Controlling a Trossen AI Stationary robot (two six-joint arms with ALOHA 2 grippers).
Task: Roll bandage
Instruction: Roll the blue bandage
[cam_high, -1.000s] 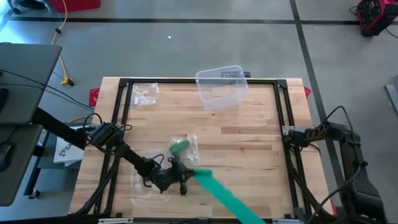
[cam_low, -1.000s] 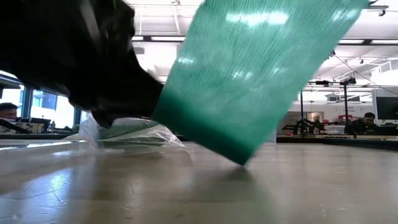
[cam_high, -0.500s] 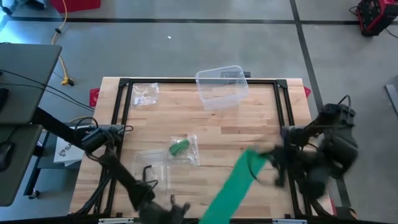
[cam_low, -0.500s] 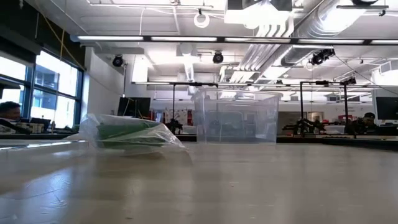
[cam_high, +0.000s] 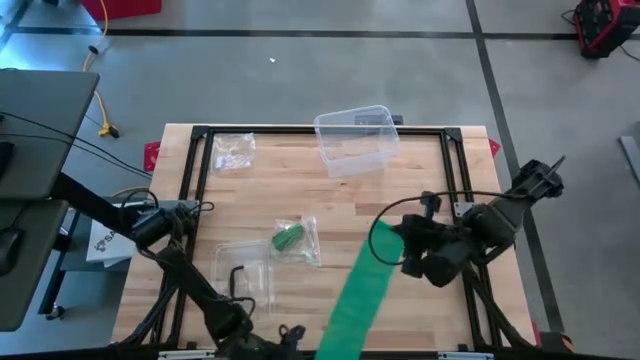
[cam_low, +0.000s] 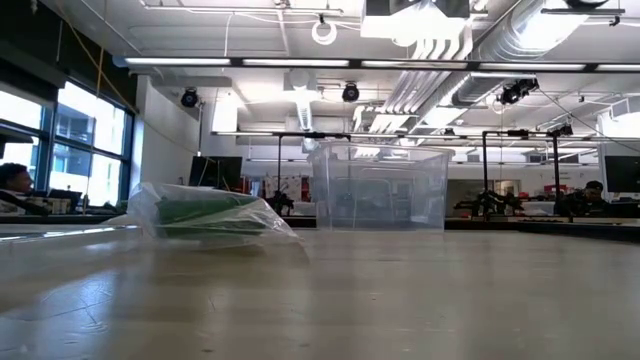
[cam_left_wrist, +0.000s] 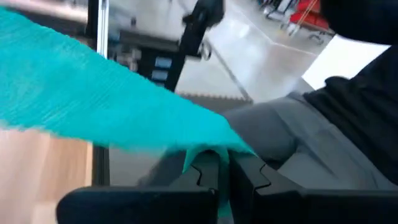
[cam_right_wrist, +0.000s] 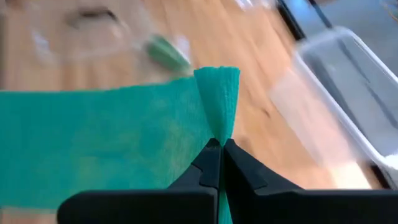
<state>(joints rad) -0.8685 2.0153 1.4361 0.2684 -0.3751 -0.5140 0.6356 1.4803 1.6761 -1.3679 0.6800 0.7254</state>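
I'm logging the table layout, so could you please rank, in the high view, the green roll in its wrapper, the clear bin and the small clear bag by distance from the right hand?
Measured from the right hand, which pinches the green bandage:
1. Green roll in its wrapper, mid-table, toward the left arm.
2. Clear bin, at the far edge.
3. Small clear bag, far left corner.

Wooden table (cam_high: 400, 190), clear plastic bin (cam_high: 355, 138), bagged green roll (cam_high: 293, 238), two clear bags (cam_high: 233, 151)
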